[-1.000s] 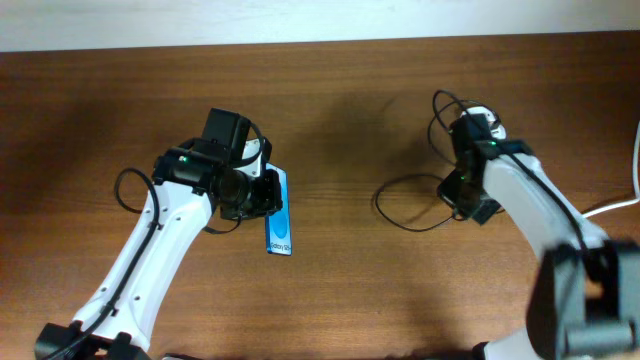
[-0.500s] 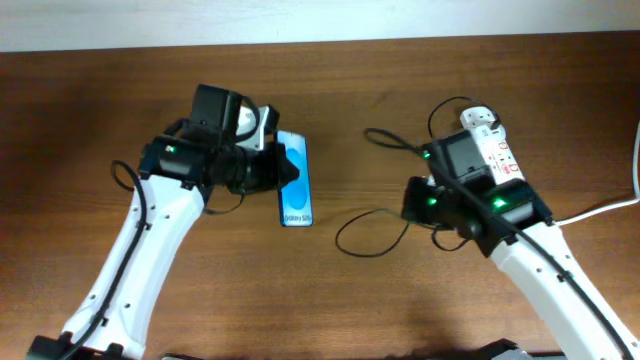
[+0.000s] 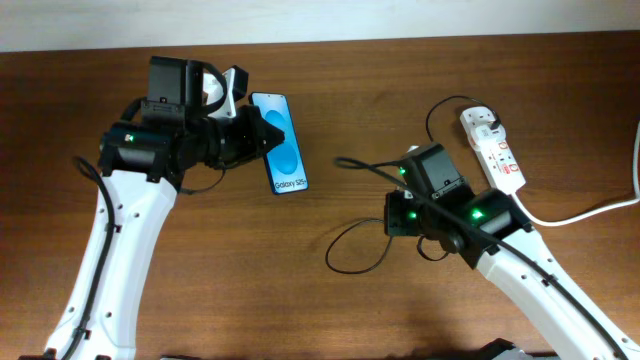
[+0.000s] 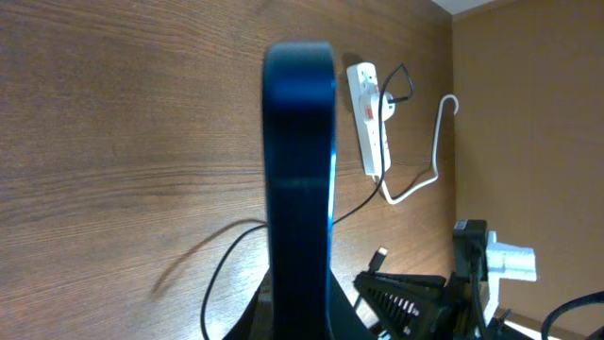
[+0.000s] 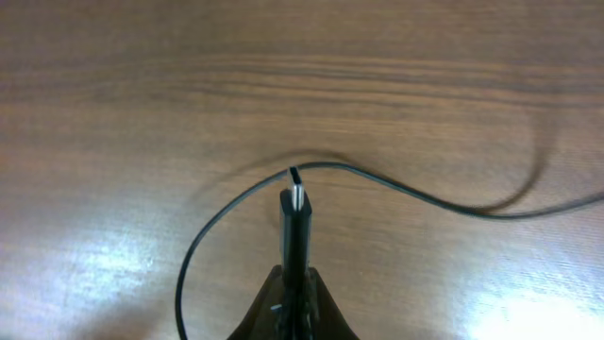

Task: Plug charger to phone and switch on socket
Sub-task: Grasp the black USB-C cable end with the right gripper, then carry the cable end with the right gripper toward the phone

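My left gripper (image 3: 262, 136) is shut on the phone (image 3: 281, 146), holding one long edge with the blue "Galaxy S25" screen facing up. In the left wrist view the phone (image 4: 300, 170) stands edge-on between the jaws. My right gripper (image 3: 392, 214) is shut on the charger's connector (image 5: 295, 225), with the metal tip sticking out ahead of the jaws. The thin black cable (image 3: 348, 250) loops on the table below the right gripper and runs back to the far end of the socket (image 3: 492, 152), a white strip with red switches at the right. The gap between connector and phone is wide.
The socket's thick white cord (image 3: 590, 210) runs off the right edge. In the left wrist view the socket (image 4: 368, 118) and its cord (image 4: 429, 151) lie beyond the phone, and the right gripper (image 4: 415, 297) shows at lower right. The wooden table's far edge meets a white wall.
The left arm has carried the phone toward the far side. The right arm has moved left, away from the socket, with the connector; the cable loop trails after it.
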Robot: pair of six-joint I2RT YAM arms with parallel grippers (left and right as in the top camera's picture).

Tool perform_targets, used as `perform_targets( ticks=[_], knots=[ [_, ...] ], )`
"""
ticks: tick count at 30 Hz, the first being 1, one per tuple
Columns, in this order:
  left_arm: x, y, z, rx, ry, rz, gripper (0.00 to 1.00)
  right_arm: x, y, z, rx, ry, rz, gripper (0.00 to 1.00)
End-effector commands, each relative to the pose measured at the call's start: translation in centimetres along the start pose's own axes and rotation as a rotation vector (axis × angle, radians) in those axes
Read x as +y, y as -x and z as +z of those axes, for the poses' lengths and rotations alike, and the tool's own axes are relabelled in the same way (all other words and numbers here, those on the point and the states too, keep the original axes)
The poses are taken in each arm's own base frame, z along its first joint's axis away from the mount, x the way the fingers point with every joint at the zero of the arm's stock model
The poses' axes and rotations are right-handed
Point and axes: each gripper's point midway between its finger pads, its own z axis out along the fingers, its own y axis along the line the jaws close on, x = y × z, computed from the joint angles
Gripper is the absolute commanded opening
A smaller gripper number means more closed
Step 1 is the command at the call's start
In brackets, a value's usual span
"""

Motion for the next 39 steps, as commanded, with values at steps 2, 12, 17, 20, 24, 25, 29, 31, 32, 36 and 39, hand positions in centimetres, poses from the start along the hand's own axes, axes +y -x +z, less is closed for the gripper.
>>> perform_targets(
  ticks=[2, 12, 17, 20, 24, 25, 29, 31, 32, 36, 39],
  knots=[
    [-1.1, 0.8, -1.4, -0.043, -0.022, -0.003, 0.00, 2.2, -0.9, 0.3, 0.031, 0.128, -0.162, 0.04],
    [0.5, 1.6, -0.9, -0.071, 0.053, -0.032, 0.00, 3.4, -2.0, 1.4, 0.077, 0.149, -0.237, 0.04],
    [1.2, 2.0, 0.0, -0.063, 0.060, -0.090, 0.00, 3.5, -2.0, 1.4, 0.076, 0.151, -0.240, 0.04],
    [1.1, 2.3, 0.2, -0.071, 0.055, -0.116, 0.00, 3.5, -2.1, 1.4, 0.080, 0.149, -0.239, 0.04],
    [1.0, 2.8, 0.3, -0.088, 0.044, -0.159, 0.00, 3.8, -2.4, 1.3, 0.093, 0.175, -0.260, 0.04],
    [1.0, 2.9, 0.3, -0.089, 0.044, -0.159, 0.00, 4.1, -2.5, 1.2, 0.098, 0.192, -0.276, 0.04],
    [1.2, 2.9, 0.3, -0.094, 0.052, -0.160, 0.00, 4.1, -2.4, 1.2, 0.091, 0.192, -0.291, 0.04],
    [1.3, 3.0, 0.3, -0.099, 0.060, -0.159, 0.00, 4.2, -2.2, 1.2, 0.084, 0.196, -0.291, 0.04],
    [1.3, 3.0, 0.3, -0.099, 0.060, -0.159, 0.00, 4.2, -2.2, 1.2, 0.085, 0.195, -0.291, 0.04],
    [1.4, 2.8, 0.3, -0.093, 0.064, -0.155, 0.00, 4.2, -2.2, 1.2, 0.086, 0.196, -0.291, 0.04],
    [1.6, 2.5, 0.3, -0.077, 0.075, -0.108, 0.00, 4.1, -2.2, 1.3, 0.084, 0.192, -0.297, 0.04]
  ],
)
